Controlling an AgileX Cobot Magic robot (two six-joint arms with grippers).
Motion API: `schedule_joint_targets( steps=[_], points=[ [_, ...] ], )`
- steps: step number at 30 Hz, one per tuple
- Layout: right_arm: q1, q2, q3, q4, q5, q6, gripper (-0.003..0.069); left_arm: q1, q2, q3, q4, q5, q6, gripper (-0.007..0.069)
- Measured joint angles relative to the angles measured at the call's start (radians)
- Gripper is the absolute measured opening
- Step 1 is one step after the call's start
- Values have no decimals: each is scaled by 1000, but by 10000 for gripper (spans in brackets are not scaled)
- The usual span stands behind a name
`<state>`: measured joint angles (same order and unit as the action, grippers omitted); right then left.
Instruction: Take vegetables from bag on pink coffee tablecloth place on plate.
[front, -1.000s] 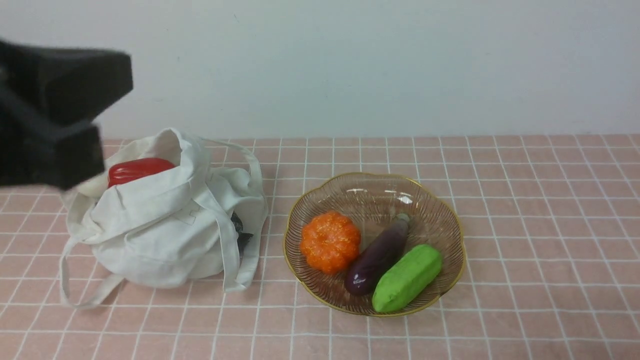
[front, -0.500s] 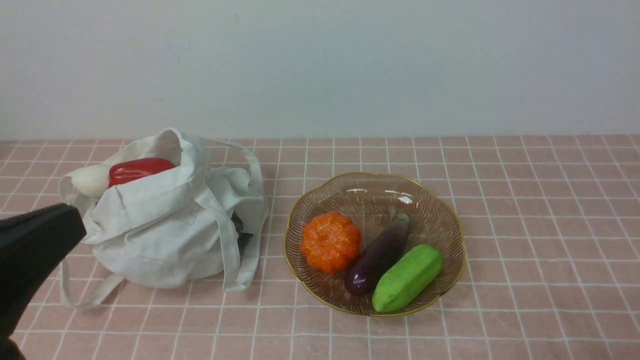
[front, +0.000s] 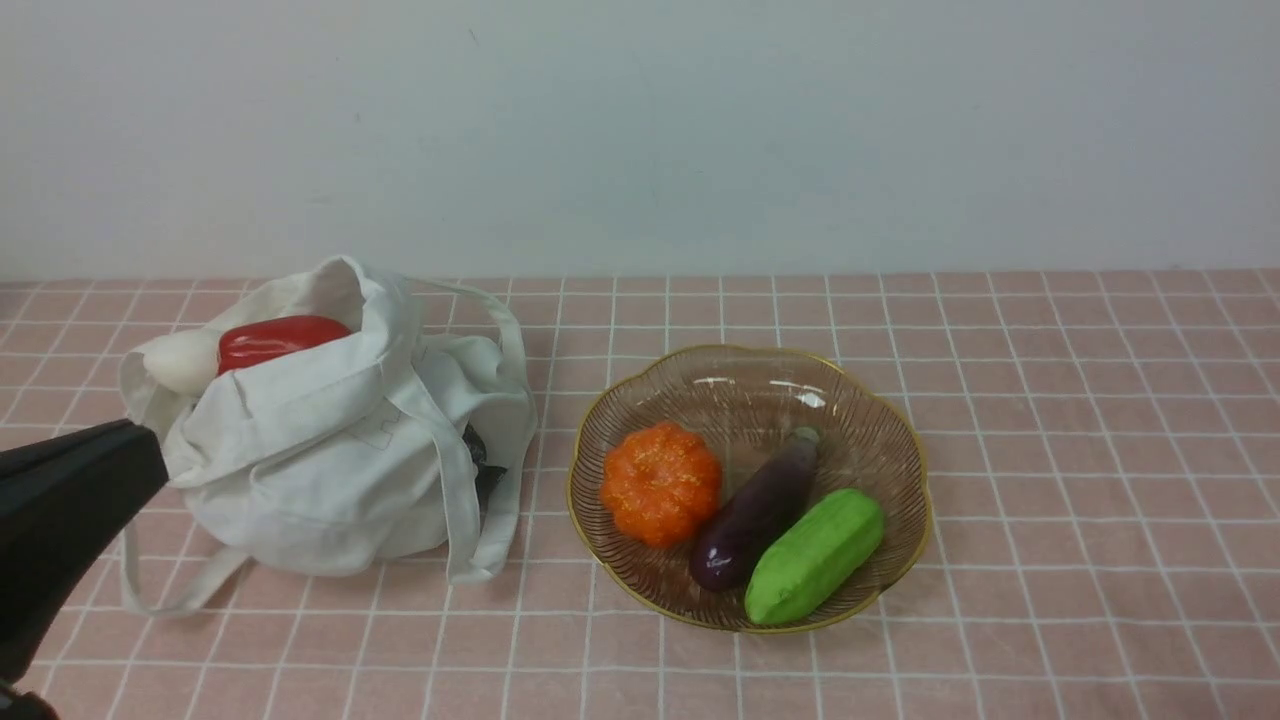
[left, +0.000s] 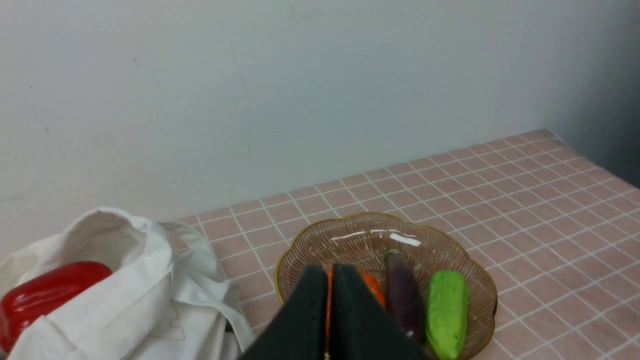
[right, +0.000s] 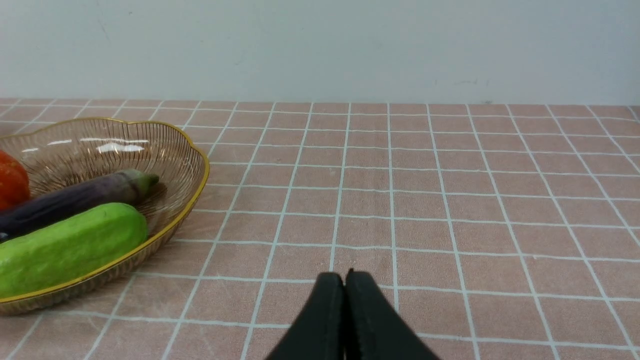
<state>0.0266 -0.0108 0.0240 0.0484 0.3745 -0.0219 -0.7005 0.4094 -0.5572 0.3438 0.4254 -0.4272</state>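
Observation:
The off-white bag (front: 330, 450) slumps on the pink coffee tablecloth (front: 1060, 450) at the left. A red pepper (front: 275, 338) and a white radish (front: 182, 360) show in its open mouth. To its right, the ribbed glass plate (front: 760, 385) holds a green cucumber (front: 815, 555), an orange pumpkin (front: 660, 483) and a purple eggplant (front: 755, 510). My left gripper (front: 152, 452) hangs well above the table by the bag's near left side, shut and empty; in the left wrist view its fingers (left: 320, 290) meet. My right gripper (right: 345, 275) is shut over bare cloth to the right of the plate (right: 195, 150).
A pale wall runs along the far edge of the table. The bag's long strap handles (front: 165, 600) trail onto the cloth at its front and right side. The pink cloth extends to the right of the plate.
My left arm has dropped from high in front of the bag's left side to a little lower at the left edge, which uncovers the radish. Bag, plate and vegetables have not moved.

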Motion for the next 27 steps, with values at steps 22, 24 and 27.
schedule_joint_targets(
  steps=[22,24,27],
  points=[
    [0,0,0,0,0,4,-15,535,-362,463,-470,-221,460,-5],
    [0,0,0,0,0,4,-15,560,-408,514,-467,-225,499,-5],
    [0,0,0,0,0,4,-15,578,-419,566,-463,-222,561,-5]
  ],
)
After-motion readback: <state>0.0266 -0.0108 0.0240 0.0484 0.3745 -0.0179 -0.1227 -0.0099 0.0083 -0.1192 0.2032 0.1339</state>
